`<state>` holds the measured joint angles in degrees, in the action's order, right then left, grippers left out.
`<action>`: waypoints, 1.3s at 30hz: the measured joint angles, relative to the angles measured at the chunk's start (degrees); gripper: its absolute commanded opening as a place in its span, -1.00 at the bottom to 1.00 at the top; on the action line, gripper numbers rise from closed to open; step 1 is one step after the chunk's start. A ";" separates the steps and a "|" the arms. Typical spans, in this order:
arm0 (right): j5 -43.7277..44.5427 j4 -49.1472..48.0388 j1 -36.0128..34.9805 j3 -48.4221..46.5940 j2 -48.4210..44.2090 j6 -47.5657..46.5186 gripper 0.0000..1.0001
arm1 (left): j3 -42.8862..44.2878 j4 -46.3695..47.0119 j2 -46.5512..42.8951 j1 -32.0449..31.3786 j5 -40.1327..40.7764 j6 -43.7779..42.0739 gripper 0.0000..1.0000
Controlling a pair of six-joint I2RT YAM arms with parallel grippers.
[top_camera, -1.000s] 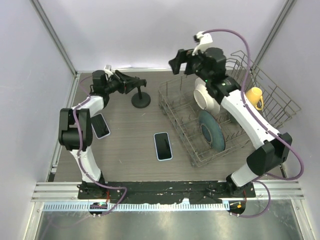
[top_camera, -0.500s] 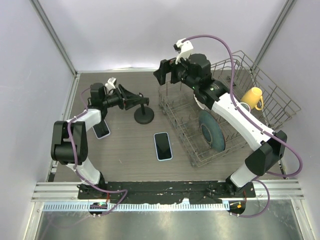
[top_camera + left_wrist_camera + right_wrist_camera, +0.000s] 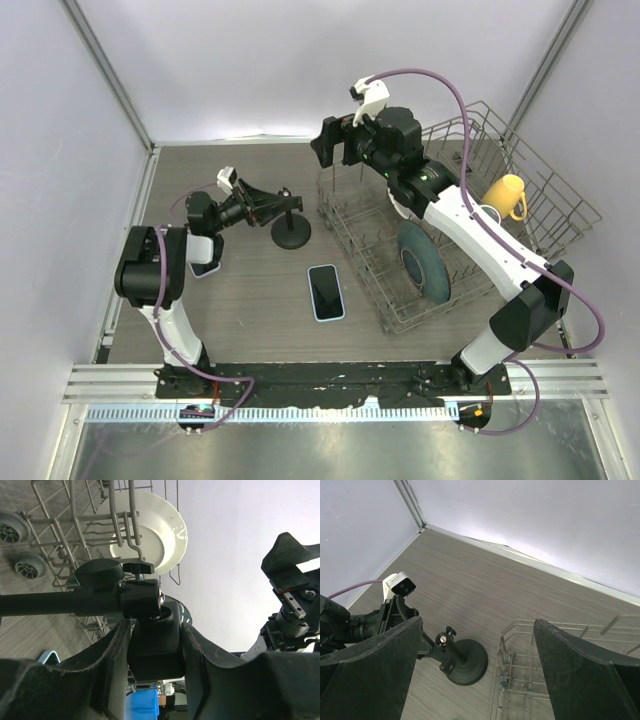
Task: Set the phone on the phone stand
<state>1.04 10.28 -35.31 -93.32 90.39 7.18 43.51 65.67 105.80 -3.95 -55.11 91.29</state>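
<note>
My left gripper (image 3: 155, 647), fingers (image 3: 116, 655) drawn partway in, clamps the black head block of the phone stand (image 3: 291, 231) from both sides. The post runs sideways from the pads toward the round base on the table (image 3: 250, 300), just beyond the fingertips; I cannot tell whether that base sits flat or is lifted. The phone (image 3: 325, 292) is in neither grip. It lies flat, screen up, past the base on the near-right side of the left fingers and apart from the stand. Its long axis runs roughly near-to-far, so one short end faces back toward the stand. My right gripper (image 3: 335, 140) hangs with jaws spread wide and nothing between them, high over the far left corner of the dish rack (image 3: 350, 245). The phone lies below it and toward me, farther off than from the left fingers. With the left busy on the stand, I judge the free right arm should fetch the phone, closing across its narrow width.
</note>
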 measured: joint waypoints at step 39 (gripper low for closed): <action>27.34 31.93 -35.15 16.02 2.21 23.50 0.96 | 9.81 -73.85 -48.04 6.34 36.17 -45.42 1.00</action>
<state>28.38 42.22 -70.46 -77.30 92.60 30.68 53.32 -8.19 57.76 2.39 -18.94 45.87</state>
